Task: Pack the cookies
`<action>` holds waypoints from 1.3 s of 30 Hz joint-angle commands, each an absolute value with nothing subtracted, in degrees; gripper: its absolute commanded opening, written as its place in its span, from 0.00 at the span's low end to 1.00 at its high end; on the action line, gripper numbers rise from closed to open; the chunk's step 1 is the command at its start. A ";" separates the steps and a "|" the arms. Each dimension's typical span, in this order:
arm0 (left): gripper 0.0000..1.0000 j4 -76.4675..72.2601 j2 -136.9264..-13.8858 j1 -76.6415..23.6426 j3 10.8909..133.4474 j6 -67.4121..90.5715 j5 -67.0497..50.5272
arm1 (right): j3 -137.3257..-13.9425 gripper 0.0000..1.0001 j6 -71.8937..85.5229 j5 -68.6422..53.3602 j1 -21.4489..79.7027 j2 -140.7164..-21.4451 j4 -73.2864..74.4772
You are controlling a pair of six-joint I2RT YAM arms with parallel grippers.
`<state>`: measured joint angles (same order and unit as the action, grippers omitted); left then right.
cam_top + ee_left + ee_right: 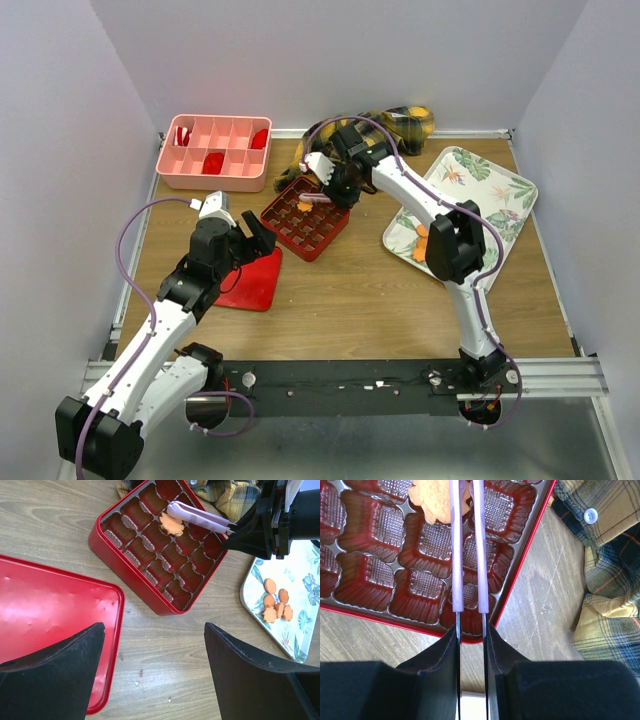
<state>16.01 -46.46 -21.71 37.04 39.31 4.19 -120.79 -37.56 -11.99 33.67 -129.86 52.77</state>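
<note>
Seemingly placing: right gripper (471, 630), clamped on lilac tongs (455, 555), sets a cookie (437, 500) in the red box (125, 585), frame top; release next; left gripper (154, 626) apart.

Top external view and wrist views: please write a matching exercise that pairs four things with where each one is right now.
Things
1. lilac tongs
2. flower-shaped cookie
3. other cookies
4. red lid

Places
a. on the floral tray
b. in the red gridded box, at the tong tips
c. flat on the wooden table, near the open left gripper
d. clamped in the right gripper

Pairs: 1-d, 2-b, 3-a, 4-c
</note>
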 commanded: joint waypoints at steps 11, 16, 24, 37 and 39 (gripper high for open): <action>0.91 17.05 -44.39 -21.36 36.91 39.73 5.80 | -123.48 0.31 -39.55 -14.94 35.07 -129.11 55.82; 0.90 17.40 -44.21 -21.36 37.09 39.73 5.89 | -125.77 0.31 -38.85 -12.31 35.07 -127.62 53.70; 0.90 17.58 -44.30 -21.36 37.62 39.46 6.06 | -124.90 0.32 -37.89 -14.40 34.54 -123.14 54.49; 0.99 15.30 -46.14 -20.83 35.68 40.43 5.63 | -93.48 0.34 -32.79 -27.69 23.30 -98.46 54.85; 0.99 14.16 -46.84 -20.66 35.59 40.52 4.93 | -87.74 0.34 -31.73 -27.34 20.15 -93.37 53.71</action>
